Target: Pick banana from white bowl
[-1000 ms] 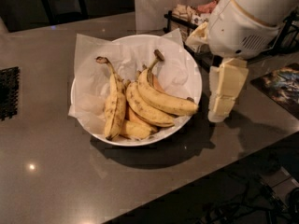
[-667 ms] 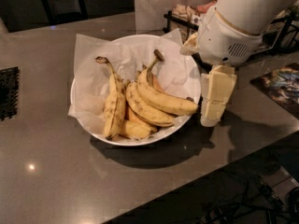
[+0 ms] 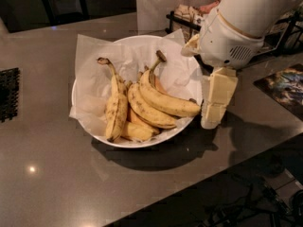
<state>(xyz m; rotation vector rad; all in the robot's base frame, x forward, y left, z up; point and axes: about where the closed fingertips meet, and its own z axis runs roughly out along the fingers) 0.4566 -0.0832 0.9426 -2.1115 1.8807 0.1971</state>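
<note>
Grey stone counter [image 3: 57,174] fills most of the view, with a dark floor and loose cables below its near edge. At the upper right is the robot's bulky white arm [image 3: 246,18]. The white bowl [image 3: 137,144] sits mid-counter, lined with crinkled white paper [image 3: 94,65] that sticks out past its far and left sides.

Inside it, a cleaner yellow pair of bananas [image 3: 163,104] joined at one stem lies across the middle, curving toward the right rim. The banana [image 3: 116,109] to be picked, heavily brown-speckled, lies on the left side of the bowl and touches its neighbours along its right side.

The gripper [image 3: 210,122] hangs pointing down, just outside the bowl's right rim and close to the tips of the pair. It is spread wide open; it appears to carry nothing.

The move turns on this: the speckled banana lies across the bowl from the gripper, toward the left of the view, with the pair between them. Its long axis runs roughly far to near, with the thin stem at the far end. My guess is that the gripper must pass over the pair and straddle the banana across its width.
</note>
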